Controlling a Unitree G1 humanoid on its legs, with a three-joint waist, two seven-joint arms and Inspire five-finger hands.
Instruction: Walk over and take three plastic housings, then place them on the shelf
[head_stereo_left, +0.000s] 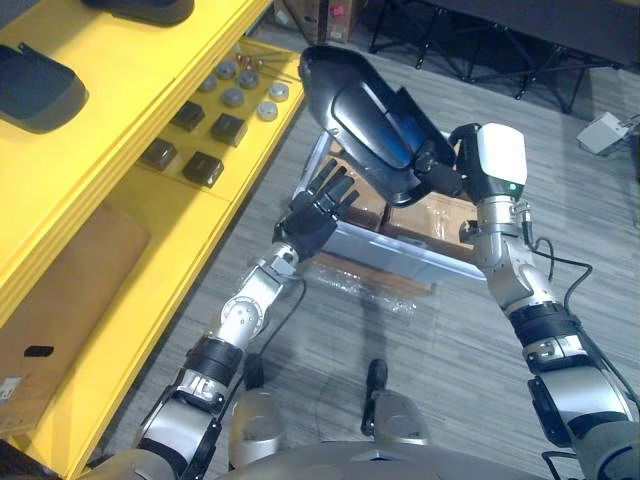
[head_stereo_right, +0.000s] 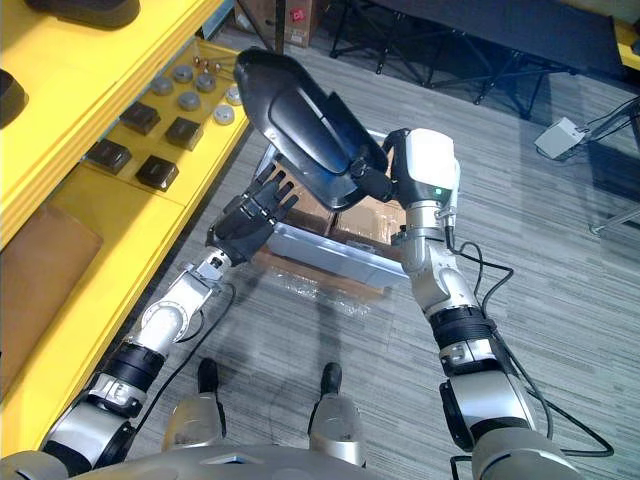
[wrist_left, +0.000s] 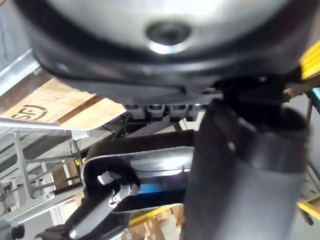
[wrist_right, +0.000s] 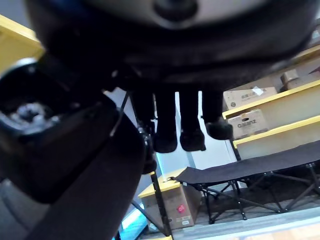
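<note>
Left eye view: right hand (head_stereo_left: 438, 170) is clamped on the lower end of a black housing (head_stereo_left: 365, 110) and holds it tilted in the air. The housing sits above cardboard boxes (head_stereo_left: 432, 214) in a pale bin (head_stereo_left: 385, 255) on the floor. Left hand (head_stereo_left: 315, 215) has its fingers straight and spread just under the housing; contact cannot be told. The yellow shelf (head_stereo_left: 130, 135) carries two more dark housings (head_stereo_left: 35, 88) on its upper level. Black blocks (head_stereo_left: 203, 167) and grey discs (head_stereo_left: 232, 97) lie on the lower level near its front edge.

Right eye view: same layout.

Left wrist view: fingers (wrist_left: 161, 107) extended, with the housing (wrist_left: 145, 162) past them and apart from them.

Right wrist view: fingers (wrist_right: 180, 125) hang in a row. The grip itself is dark here, and contact cannot be read.
</note>
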